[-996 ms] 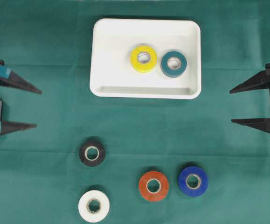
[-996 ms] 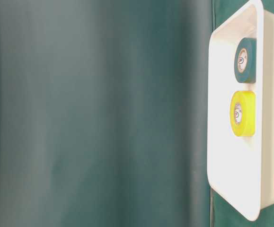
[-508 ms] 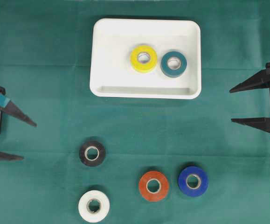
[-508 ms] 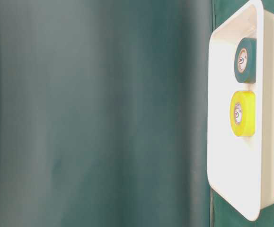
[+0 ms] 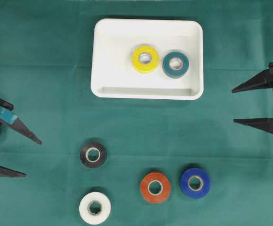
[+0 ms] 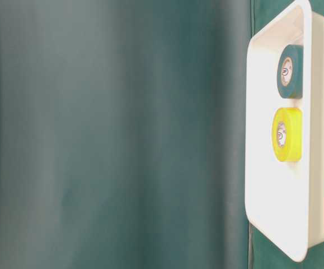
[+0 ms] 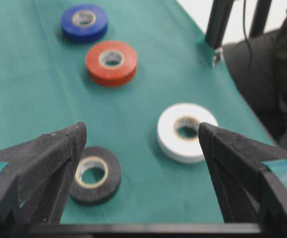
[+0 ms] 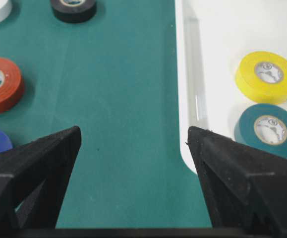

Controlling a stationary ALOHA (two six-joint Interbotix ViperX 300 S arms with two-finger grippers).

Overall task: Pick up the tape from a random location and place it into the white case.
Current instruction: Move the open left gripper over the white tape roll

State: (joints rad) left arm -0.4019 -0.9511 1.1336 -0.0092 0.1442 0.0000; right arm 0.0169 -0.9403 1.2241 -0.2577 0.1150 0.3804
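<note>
Two black robot arms carry tapering, wedge-shaped matte black fingers (image 7: 44,163). Teal tape patches mark the left gripper (image 5: 25,157). The right gripper (image 5: 242,106) is plain black, with thin cables.

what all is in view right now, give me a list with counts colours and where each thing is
white case: 1, white, upper middle of the cloth, holds two rolls
yellow tape roll: 1, yellow, inside the case, lying flat
teal tape roll: 1, teal, inside the case, right of the yellow one
black tape roll: 1, black, on the cloth below the case, to the left
white tape roll: 1, white, bottom edge, below the black one
red tape roll: 1, red-orange, lower middle
blue tape roll: 1, blue, right of the red one
green cloth: 1, dark green, covers the table
left gripper: 1, black, left edge, open, empty
right gripper: 1, black, right edge, open, empty
</note>
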